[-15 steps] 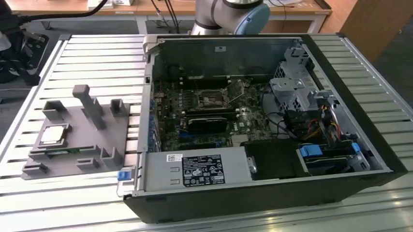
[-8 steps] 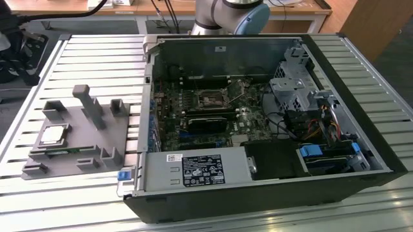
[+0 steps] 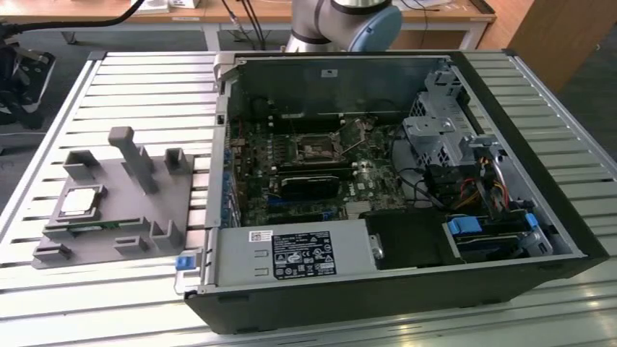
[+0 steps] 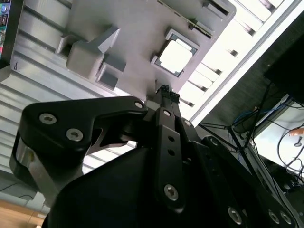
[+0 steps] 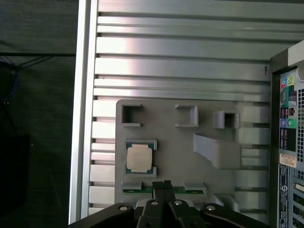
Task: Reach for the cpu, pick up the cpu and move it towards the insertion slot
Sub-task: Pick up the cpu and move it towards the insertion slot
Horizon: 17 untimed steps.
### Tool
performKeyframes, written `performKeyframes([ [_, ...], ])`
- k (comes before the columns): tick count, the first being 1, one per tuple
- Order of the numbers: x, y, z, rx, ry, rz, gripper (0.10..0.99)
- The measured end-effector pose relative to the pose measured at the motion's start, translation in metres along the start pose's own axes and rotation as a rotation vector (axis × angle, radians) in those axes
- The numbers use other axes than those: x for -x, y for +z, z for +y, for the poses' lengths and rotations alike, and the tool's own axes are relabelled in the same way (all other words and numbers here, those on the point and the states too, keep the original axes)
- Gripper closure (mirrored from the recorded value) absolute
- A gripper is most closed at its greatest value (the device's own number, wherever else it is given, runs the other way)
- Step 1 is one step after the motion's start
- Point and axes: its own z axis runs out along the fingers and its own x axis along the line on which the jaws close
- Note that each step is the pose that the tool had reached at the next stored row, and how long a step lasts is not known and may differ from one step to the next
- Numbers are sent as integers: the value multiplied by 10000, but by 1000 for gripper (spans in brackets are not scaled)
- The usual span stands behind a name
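- Exterior view's left: the grey fixture (image 3: 144,210) rests on the slatted tabletop (image 3: 144,79). The cpu (image 3: 82,202) lies flat in the fixture's recess.
- Centre: the slot (image 3: 316,150) sits on the board inside the open case (image 3: 386,289); its detail is hard to make out. The arm (image 3: 347,22) is cut off at the frame edge.
- Both wrist views: the pincer (image 5: 163,184) is closed, tips together and holding nothing. It is near the cpu but not touching it, and it hides part of the green strip (image 5: 192,190).

We saw a slatted metal table (image 3: 144,79) carrying a grey plastic fixture (image 3: 130,217) towards the exterior view's left and an open computer case (image 3: 405,296) just beside it.
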Motion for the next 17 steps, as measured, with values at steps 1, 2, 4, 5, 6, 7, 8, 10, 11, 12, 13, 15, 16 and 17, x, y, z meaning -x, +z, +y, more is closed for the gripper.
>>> performKeyframes([
  [1, -43, 1, 1, 1, 0, -4, 980],
  [2, -76, 1, 2, -1, 0, -2, 980],
  [4, -135, 7, 2, 0, 0, -5, 980],
  [5, -151, 13, 2, 0, 0, -6, 980],
  [6, -158, 24, 2, -2, 0, -8, 973],
  [7, -158, 31, 1, -6, -2, -6, 918],
  [8, -159, 39, 0, -7, -2, -5, 918],
  [10, -161, 59, -4, -8, -1, -6, 855],
  [11, -162, 71, -5, -8, 0, -6, 792],
  [12, -163, 87, -7, -9, 0, -4, 733],
  [13, -164, 105, -8, -8, 0, -4, 733],
  [15, -165, 141, -10, -8, -1, -5, 620],
  [16, -169, 160, -12, -8, -2, -4, 620],
  [17, -175, 179, -13, -8, -2, -5, 561],
])
